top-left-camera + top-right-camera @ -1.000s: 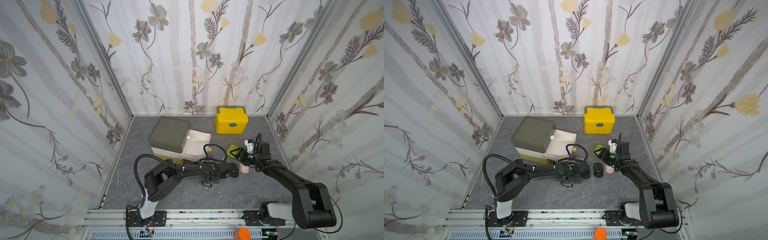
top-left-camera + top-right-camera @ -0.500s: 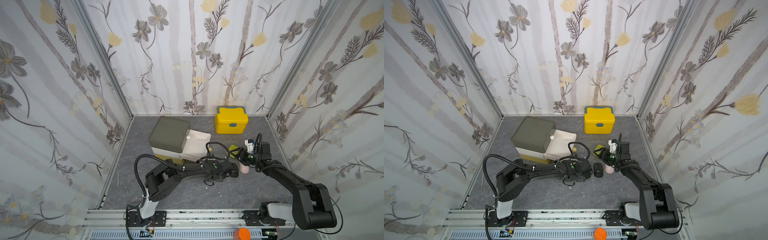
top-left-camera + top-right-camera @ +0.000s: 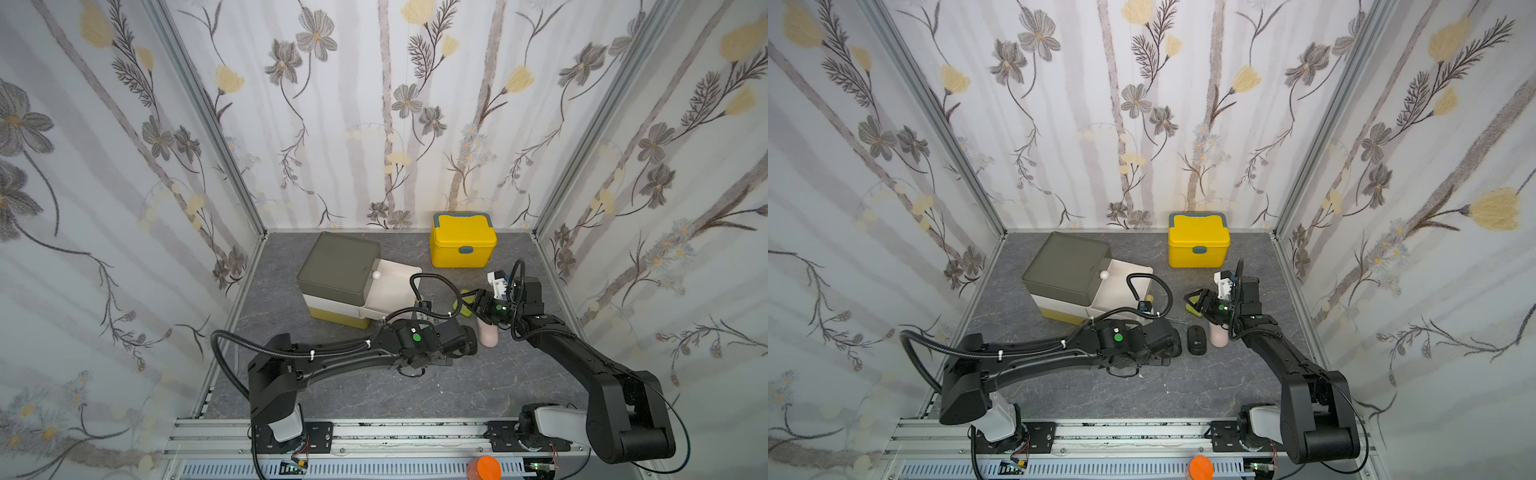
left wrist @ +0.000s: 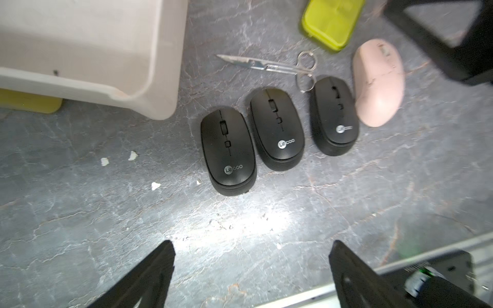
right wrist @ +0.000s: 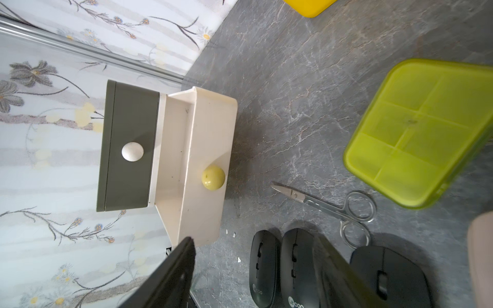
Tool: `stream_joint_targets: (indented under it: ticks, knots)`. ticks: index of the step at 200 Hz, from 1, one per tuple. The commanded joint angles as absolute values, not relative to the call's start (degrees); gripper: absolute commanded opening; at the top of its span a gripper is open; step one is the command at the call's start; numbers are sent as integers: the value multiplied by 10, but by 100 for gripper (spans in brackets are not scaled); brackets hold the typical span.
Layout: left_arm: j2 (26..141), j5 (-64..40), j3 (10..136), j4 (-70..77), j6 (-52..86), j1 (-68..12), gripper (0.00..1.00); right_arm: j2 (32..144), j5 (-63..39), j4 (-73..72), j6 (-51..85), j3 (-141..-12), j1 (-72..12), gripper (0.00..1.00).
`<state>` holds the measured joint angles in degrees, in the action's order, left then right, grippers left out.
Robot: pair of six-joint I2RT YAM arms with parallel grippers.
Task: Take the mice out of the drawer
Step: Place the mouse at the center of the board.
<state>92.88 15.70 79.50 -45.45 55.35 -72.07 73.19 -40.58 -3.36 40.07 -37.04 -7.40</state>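
Observation:
Three slim black mice (image 4: 228, 152) (image 4: 277, 128) (image 4: 333, 114) lie side by side on the grey table, with a pale pink mouse (image 4: 377, 82) beside them. The cream drawer (image 4: 160, 80) (image 5: 202, 208) stands pulled out of its cabinet, and what shows of its inside is bare. My left gripper (image 4: 252, 244) is open just short of the row, nothing between its fingers. My right gripper (image 5: 253, 238) is open too, hovering above the black mice (image 5: 264, 266) and pointing at the drawer. In a top view one black mouse (image 3: 1196, 340) and the pink mouse (image 3: 1219, 336) show beyond the left gripper (image 3: 1173, 343).
Small steel scissors (image 4: 280, 66) and a lime-green pill box (image 5: 424, 133) lie just behind the mice. The grey-topped cabinet (image 3: 338, 266) stands at the back left, a yellow lidded box (image 3: 463, 245) at the back. Patterned walls close three sides.
My left gripper's jaws have gone from shut to wide open beside the black mice. The right arm has stayed where it was.

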Motion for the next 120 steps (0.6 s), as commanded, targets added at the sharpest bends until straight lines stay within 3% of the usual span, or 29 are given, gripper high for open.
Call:
stream_joint_targets:
  ticks: [1, 42, 73, 120]
  knots:
    - [863, 177, 788, -437, 499, -717, 93, 740, -414, -65, 427, -383, -103, 69]
    - [738, 195, 764, -412, 453, -652, 93, 772, -368, -123, 479, -404, -183, 68]
    - [664, 203, 753, -396, 404, -558, 90, 812, -343, -167, 520, -424, -224, 62]
    - [663, 174, 766, -396, 323, -420, 88, 871, -307, -197, 560, -472, -284, 57]
